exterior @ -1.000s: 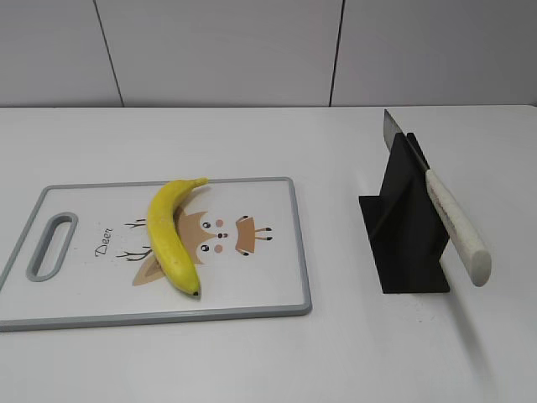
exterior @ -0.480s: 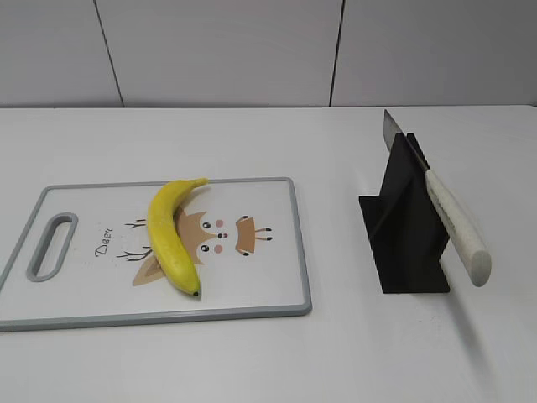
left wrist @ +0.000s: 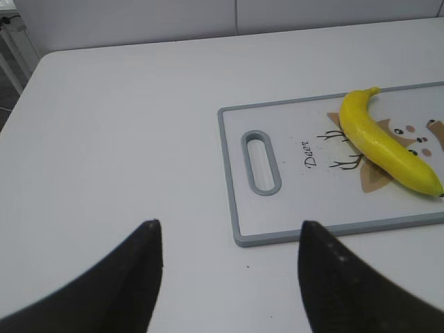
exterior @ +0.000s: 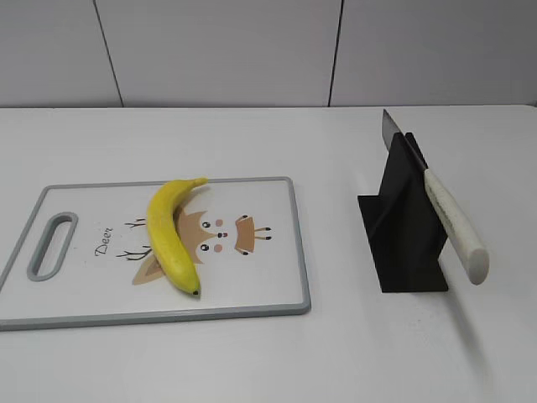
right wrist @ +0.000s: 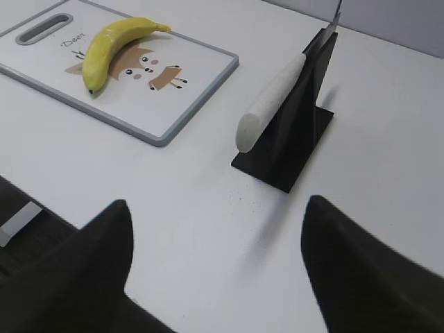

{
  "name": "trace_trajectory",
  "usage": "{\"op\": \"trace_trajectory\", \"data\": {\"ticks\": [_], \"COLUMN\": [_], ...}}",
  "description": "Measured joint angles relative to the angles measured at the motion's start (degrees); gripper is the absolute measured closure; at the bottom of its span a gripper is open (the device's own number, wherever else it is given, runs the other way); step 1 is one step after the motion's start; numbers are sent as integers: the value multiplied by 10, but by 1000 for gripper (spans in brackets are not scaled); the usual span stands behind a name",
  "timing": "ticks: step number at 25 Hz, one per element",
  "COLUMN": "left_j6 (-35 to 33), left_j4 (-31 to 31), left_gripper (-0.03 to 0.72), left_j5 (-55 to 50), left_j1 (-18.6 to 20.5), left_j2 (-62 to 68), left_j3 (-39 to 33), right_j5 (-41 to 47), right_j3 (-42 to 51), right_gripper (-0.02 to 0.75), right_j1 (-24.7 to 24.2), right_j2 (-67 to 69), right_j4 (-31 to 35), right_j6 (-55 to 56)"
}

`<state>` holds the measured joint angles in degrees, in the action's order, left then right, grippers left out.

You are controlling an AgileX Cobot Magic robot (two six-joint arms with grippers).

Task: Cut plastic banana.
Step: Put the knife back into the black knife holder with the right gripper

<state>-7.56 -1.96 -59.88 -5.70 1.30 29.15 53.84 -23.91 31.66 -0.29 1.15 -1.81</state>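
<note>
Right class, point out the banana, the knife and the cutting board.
plastic banana [exterior: 166, 239], exterior view, mid-body.
knife [exterior: 453, 225], exterior view, white handle.
cutting board [exterior: 268, 277], exterior view, bare white surface.

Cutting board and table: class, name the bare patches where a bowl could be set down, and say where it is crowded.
Free: the table between board and knife stand, the strip in front of both, and the stretch behind the board. On the board, the right end past the banana is bare. Crowded: the board's middle, and around the knife.
</note>
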Motion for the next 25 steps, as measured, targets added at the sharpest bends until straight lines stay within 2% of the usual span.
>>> {"op": "trace_trajectory", "data": {"ticks": [4,10,16,25], "left_j6": [0,0,0,0], "left_j4": [0,0,0,0], "left_gripper": [99,104,104,105], "left_j5": [-1,-1,-1,-1], "left_j1": [0,0,0,0], "left_j2": [0,0,0,0], "left_j3": [0,0,0,0], "right_j5": [0,0,0,0], "right_j3": [0,0,0,0], "right_gripper": [147,147,147,147], "right_j1": [-38,-140,-217,-272], "right_j2": [0,0,0,0], "right_j4": [23,45,46,46], "right_j6": [0,0,0,0]}}
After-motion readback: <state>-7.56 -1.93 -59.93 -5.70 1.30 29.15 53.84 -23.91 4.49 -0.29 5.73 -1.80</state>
